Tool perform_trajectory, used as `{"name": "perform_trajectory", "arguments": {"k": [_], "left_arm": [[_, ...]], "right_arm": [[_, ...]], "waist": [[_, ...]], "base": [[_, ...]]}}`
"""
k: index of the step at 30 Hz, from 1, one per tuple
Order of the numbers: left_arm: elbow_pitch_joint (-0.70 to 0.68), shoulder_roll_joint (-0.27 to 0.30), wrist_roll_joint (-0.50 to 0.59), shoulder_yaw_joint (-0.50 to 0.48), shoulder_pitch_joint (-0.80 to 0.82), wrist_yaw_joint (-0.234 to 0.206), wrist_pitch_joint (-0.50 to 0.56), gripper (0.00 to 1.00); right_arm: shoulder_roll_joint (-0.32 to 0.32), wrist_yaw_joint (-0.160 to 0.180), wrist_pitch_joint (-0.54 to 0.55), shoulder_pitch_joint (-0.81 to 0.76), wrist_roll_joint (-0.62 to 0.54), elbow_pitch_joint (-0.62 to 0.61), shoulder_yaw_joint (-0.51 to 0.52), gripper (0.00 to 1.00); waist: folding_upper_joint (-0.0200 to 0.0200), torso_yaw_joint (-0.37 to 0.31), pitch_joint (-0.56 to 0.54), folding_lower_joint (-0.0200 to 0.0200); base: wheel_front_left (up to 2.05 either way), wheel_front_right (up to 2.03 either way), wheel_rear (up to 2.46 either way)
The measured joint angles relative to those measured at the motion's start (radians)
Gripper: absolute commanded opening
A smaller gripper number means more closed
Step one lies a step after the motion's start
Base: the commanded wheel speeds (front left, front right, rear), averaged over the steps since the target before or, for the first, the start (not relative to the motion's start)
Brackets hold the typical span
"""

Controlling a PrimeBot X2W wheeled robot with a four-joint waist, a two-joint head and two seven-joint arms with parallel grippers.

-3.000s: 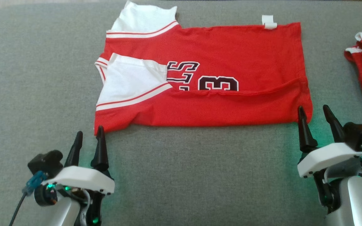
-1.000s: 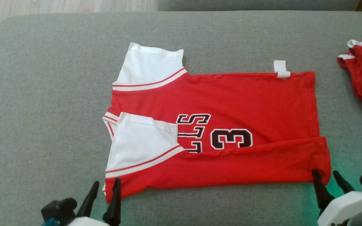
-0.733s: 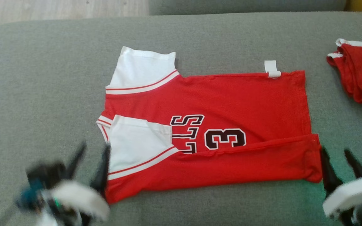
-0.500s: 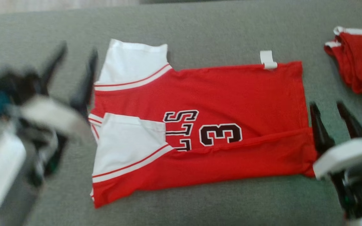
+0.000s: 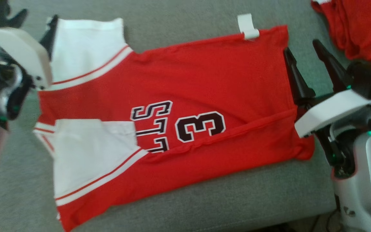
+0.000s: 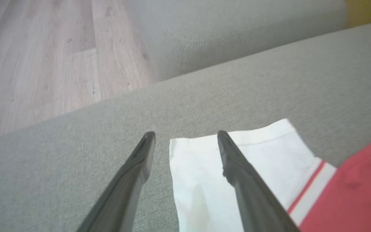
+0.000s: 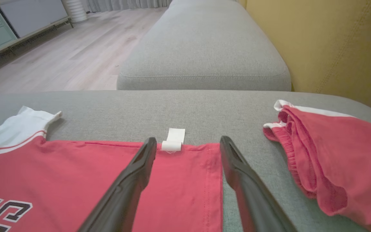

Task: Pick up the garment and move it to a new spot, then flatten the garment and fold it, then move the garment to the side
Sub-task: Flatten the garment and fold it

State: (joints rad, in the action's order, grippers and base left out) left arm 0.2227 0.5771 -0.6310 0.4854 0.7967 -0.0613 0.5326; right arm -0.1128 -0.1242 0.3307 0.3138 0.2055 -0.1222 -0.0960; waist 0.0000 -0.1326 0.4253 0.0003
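The garment (image 5: 204, 83) is a red jersey with white sleeves and a dark "3", lying flat on the grey cushion (image 5: 237, 196) with its near edge folded over. My left gripper (image 5: 39, 19) stands open at the far white sleeve (image 6: 204, 167), one finger on each side of the sleeve's outer corner. My right gripper (image 5: 301, 46) is open at the jersey's far hem corner (image 7: 201, 161), near the white tag (image 7: 172, 140). Nothing is held by either gripper.
A second red garment (image 7: 327, 161) lies bunched at the far right of the cushion. Beyond the cushion are another grey seat (image 7: 201, 51), a yellow backrest (image 7: 333, 48) and wooden floor (image 6: 37, 58). The cushion's front edge (image 5: 269, 222) runs close below the jersey.
Both arms have reached forward from the jersey's near corners to its far corners, jaws open. The head camera has tilted and shifted, so the jersey sits lower and skewed in view.
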Motion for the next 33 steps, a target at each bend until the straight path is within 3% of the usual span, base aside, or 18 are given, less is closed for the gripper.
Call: {"name": "perform_trajectory", "arguments": {"k": [12,18,19,20,21,22,23,33], "left_arm": [[0.131,0.024,-0.001,-0.031,0.044,-0.028,0.007,1.0],[0.108,0.026,-0.021,-0.011,0.043,0.011,0.029,1.0],[0.098,0.025,-0.021,-0.001,0.042,0.013,0.029,0.65],[0.09,0.021,-0.02,0.006,0.039,0.017,0.029,0.44],[0.083,0.016,-0.02,0.014,0.037,0.018,0.029,0.29],[0.077,0.012,-0.017,0.023,0.036,0.019,0.029,0.05],[0.072,0.009,-0.016,0.031,0.036,0.019,0.029,0.0],[0.051,-0.03,0.038,0.035,0.039,0.009,-0.123,0.0]], "right_arm": [[0.0,0.0,-0.059,0.05,0.006,0.047,-0.022,1.0],[-0.001,0.0,-0.058,0.05,0.015,0.053,-0.024,1.0],[-0.002,0.0,-0.057,0.052,0.015,0.053,-0.023,1.0],[-0.003,0.0,-0.055,0.057,0.014,0.054,-0.021,1.0],[-0.006,0.0,-0.047,0.066,0.013,0.055,-0.02,1.0],[-0.012,0.0,-0.041,0.078,0.013,0.058,-0.02,1.0],[-0.019,0.0,-0.033,0.093,0.013,0.063,-0.021,1.0],[-0.122,0.0,0.081,0.29,-0.006,0.258,-0.053,1.0]], "waist": [[0.0,-0.085,0.121,-0.0002],[0.0,-0.072,0.122,-0.0003],[0.0,-0.068,0.122,-0.0003],[0.0,-0.063,0.122,-0.0004],[0.0,-0.058,0.122,-0.0004],[0.0,-0.053,0.121,-0.0004],[0.0,-0.048,0.121,-0.0004],[0.0,0.009,0.108,-0.0003]], "base": [[0.0,0.0,0.0],[0.0,0.0,0.0],[0.0,0.0,0.0],[0.0,0.0,0.0],[0.0,0.0,0.0],[0.0,0.0,0.0],[0.0,0.0,0.0],[0.0,0.0,0.0]]}}
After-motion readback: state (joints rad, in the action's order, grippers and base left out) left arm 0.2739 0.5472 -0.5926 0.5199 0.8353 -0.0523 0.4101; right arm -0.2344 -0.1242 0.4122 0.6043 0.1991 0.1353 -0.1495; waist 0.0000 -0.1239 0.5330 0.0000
